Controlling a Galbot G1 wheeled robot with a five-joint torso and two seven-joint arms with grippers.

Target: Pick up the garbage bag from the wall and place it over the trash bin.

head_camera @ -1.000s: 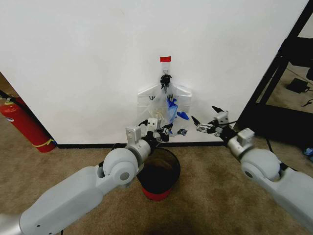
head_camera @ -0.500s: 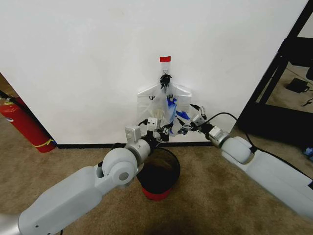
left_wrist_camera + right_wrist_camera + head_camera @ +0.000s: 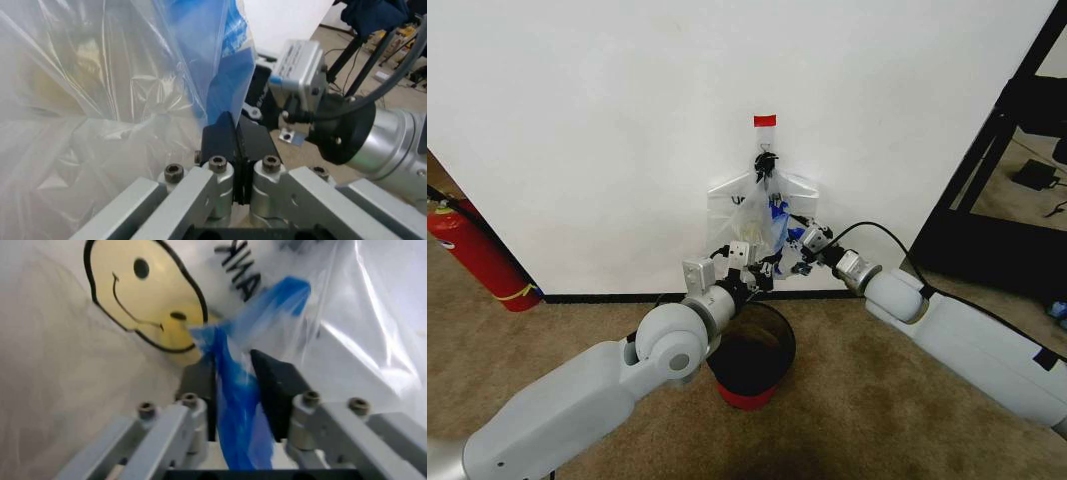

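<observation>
The garbage bag (image 3: 760, 212), thin clear plastic with blue patches, hangs from a black hook (image 3: 765, 160) on the white wall (image 3: 607, 120), under a red tape strip (image 3: 765, 121). My left gripper (image 3: 753, 264) is at the bag's lower edge; in the left wrist view it (image 3: 237, 122) is shut on the plastic beside a blue patch (image 3: 227, 75). My right gripper (image 3: 793, 238) is at the bag's right side. In the right wrist view it (image 3: 230, 362) is closing with a blue strip (image 3: 237, 410) between its pads, next to the yellow smiley face (image 3: 143, 295). The black mesh trash bin (image 3: 749, 352) stands on the carpet below the bag.
A red fire extinguisher (image 3: 472, 250) leans at the wall on the left. A black metal rack (image 3: 1007, 140) stands at the right, with cables on the floor behind it. Brown carpet (image 3: 847, 400) surrounds the bin.
My right arm has reached left from open air to the bag's right side, bringing its fingers around the blue strip. The left gripper and the bin have stayed put.
</observation>
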